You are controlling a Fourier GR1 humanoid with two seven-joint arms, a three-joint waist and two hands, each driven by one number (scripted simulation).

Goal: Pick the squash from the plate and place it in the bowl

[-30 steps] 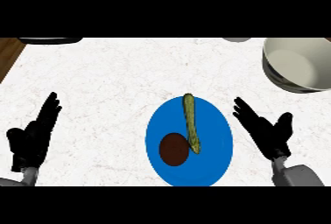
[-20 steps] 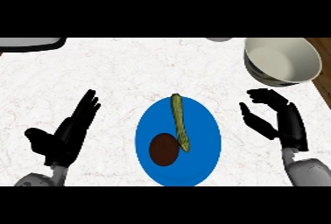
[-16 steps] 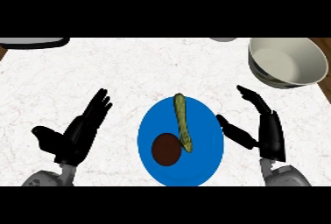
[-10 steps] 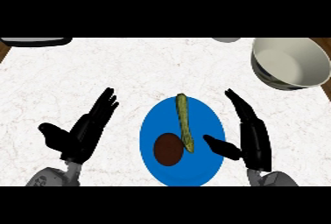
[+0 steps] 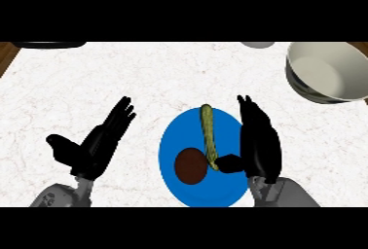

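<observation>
Blue plate [image 5: 215, 192] sat on the white marbled counter [image 5: 108, 78], and the squash [image 5: 208, 133], a long skinny green thing, lay on it lengthwise, its far tip poking just past the plate's far rim. A dark brown oval item [image 5: 191, 166] was on the plate too, right beside the squash's near end, looked like touching or close to it.

Right hand [image 5: 259, 143] was over the plate's right edge with fingers [image 5: 248, 112] straight and released, pointing away from the robot, nothing gripped. The squash ran alongside those fingers, just to their left, with a thin strip of blue showing between. Its thumb [image 5: 230, 164] stuck out toward the squash's near end and seemed to reach it, though actual contact was hard to call.

Left hand [image 5: 93, 148] was off the plate on bare counter, also released, fingers [image 5: 119, 116] straight and angled up toward the right, thumb out to the left. The plate was near those fingertips, off to their right.

Pale bowl [image 5: 327, 70] was well beyond the right fingertips, up and to the right, partly cut off by the frame edge.
</observation>
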